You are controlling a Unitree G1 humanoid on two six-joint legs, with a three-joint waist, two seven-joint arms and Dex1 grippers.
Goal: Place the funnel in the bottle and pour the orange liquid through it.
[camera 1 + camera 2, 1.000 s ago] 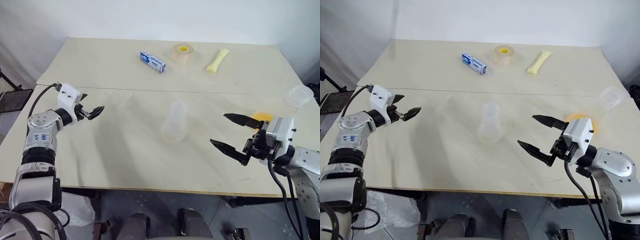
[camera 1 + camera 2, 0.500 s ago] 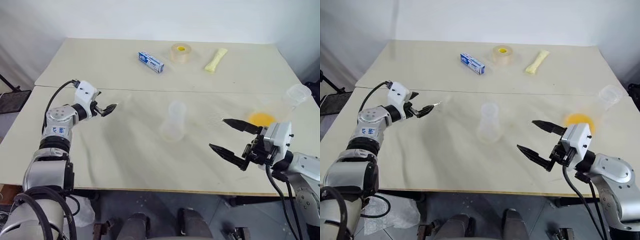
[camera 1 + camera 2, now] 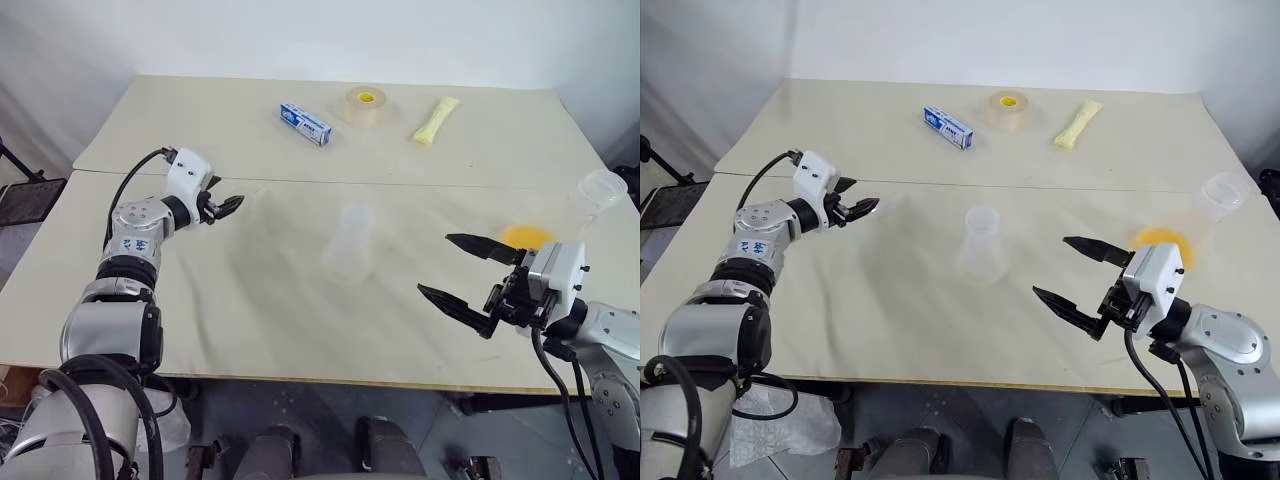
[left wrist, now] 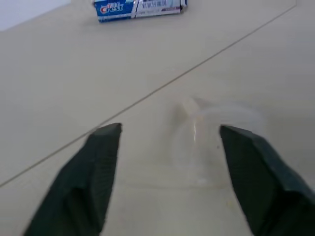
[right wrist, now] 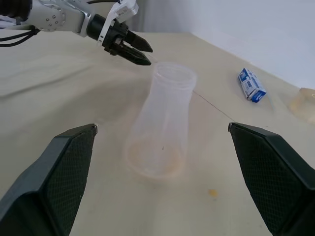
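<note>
The clear funnel (image 4: 211, 140) lies on the table just beyond my left gripper (image 4: 170, 130), in line with the gap between its fingers. The fingers stand apart and hold nothing. In the head views, that left gripper (image 3: 234, 204) hovers at the left, by the seam between the tables. The clear bottle (image 3: 350, 245) stands upright mid-table. My right gripper (image 3: 434, 264) is wide open to the right of the bottle and faces it, well short of touching. The orange liquid (image 3: 525, 236) pools inside a clear flask at the far right, behind the right gripper.
A blue-and-white box (image 3: 305, 123), a tape roll (image 3: 365, 105) and a pale yellow packet (image 3: 436, 119) lie along the far table. The flask's flared mouth (image 3: 600, 188) reaches toward the right table edge. A seam (image 3: 420, 184) runs between the two tables.
My left gripper has moved right and forward along the seam toward the funnel, and its fingers have drawn closer together. The right gripper has stayed put, open.
</note>
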